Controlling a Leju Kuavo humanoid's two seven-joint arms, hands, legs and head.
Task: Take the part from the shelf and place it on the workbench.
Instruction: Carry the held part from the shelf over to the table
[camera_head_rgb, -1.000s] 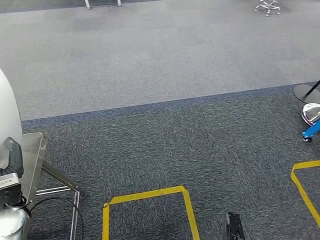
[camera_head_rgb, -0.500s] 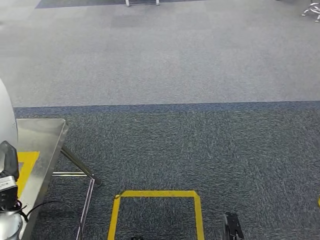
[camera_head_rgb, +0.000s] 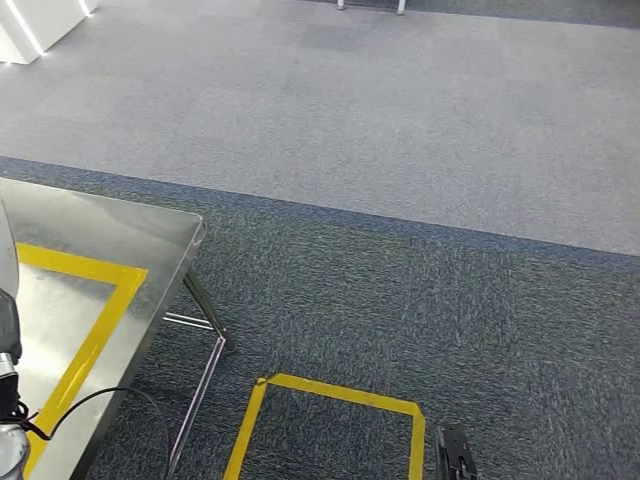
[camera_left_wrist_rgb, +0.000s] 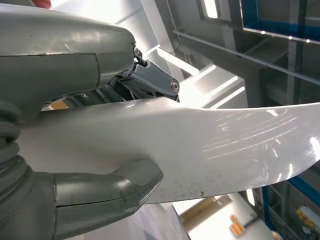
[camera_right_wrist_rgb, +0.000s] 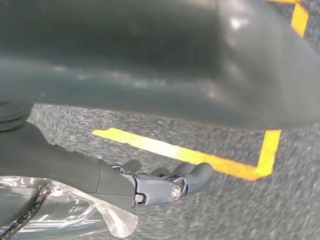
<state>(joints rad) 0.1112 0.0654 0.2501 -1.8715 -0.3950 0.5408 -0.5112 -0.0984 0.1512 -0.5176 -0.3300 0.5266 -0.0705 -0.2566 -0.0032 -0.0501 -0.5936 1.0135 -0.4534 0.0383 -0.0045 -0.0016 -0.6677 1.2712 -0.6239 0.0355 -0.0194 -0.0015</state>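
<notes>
Gripping the white part (camera_left_wrist_rgb: 211, 150), the left hand (camera_left_wrist_rgb: 94, 145) clamps its edge.

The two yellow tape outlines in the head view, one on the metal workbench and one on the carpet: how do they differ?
The workbench outline lies on shiny metal, raised above the floor; the floor outline lies on dark speckled carpet. The workbench outline runs out of the picture at the left edge; the floor outline is cut at the bottom edge. Both are yellow, straight-sided, with square corners.
</notes>
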